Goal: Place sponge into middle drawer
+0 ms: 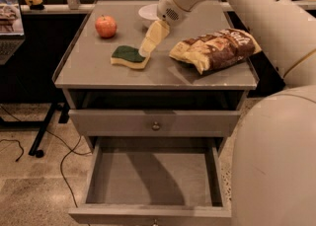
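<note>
Now, your hand [144, 51] hangs low over the desk [94, 69], its tip at the edge of the sponge [128, 56]. The sponge lies flat, green side up, just beside the hand. Whether the hand is spread or pressed together cannot be told here. The apple [105, 26] stands beyond the sponge, farther from the hand. The snack bag [215, 48] lies near its other side. The middle drawer [148, 214] stands open, well below the hand.
</note>
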You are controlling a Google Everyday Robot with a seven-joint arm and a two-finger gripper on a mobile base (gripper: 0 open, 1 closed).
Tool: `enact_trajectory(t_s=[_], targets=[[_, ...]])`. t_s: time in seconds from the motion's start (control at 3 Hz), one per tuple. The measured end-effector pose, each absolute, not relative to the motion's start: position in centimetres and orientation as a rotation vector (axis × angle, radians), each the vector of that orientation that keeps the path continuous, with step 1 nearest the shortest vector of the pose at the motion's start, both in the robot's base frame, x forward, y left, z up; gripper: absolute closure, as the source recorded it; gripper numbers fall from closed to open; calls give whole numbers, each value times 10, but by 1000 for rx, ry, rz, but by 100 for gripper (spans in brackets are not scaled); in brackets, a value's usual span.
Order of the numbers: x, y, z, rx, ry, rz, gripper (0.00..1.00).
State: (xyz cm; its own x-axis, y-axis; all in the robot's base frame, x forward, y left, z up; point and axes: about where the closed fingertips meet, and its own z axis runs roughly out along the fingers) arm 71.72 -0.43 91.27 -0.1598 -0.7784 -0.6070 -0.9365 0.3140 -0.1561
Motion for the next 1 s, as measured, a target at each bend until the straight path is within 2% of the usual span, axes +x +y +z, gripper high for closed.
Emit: enact_trajectory(t_s=[1.0], targets=[[707,-1,871,-1420,2067,393,0]])
